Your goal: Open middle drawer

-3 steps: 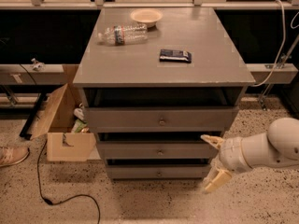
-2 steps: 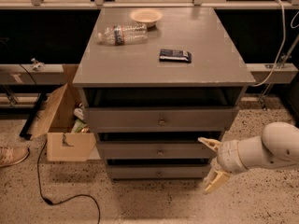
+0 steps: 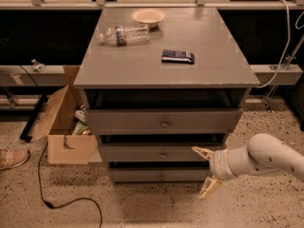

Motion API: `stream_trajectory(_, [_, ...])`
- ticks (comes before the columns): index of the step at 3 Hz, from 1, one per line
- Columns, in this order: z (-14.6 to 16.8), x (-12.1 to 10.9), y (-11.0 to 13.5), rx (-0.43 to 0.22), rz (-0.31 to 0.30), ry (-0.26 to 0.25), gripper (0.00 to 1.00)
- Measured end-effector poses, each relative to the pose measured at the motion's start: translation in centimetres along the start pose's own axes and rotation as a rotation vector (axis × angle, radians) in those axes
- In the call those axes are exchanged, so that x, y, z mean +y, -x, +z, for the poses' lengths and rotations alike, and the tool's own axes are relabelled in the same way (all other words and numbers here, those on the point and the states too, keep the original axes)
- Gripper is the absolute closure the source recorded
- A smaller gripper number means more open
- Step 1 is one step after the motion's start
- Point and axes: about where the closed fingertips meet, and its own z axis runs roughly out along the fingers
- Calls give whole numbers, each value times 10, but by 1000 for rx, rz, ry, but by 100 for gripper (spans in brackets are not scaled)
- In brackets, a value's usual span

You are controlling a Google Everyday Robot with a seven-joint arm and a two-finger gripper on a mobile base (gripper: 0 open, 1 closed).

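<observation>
Tool (image 3: pixel 205 170) wide open, gripping nothing, low by the right front corner of the cabinet (image 3: pixel 223 65), just right of the middle drawer (image 3: pixel 137 154), second front down, seemingly shut. Best to slide left, centre the fingers (image 3: pixel 203 152) around the small knob (image 3: pixel 163 155), close firmly, then pull straight out. Reaching in from the right, forearm (image 3: pixel 270 156) near level, wrist (image 3: pixel 225 164) turned leftward
</observation>
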Motion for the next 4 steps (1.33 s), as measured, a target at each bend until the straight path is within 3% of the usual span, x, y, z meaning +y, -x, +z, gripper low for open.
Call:
stream_trajectory(1, [38,-6,-18,18,-8,9,0])
stream_trajectory(3, [42,-16,-25,39,-7,14,0])
stream_trajectory(4, [51,-39,-42,74,8,30,0])
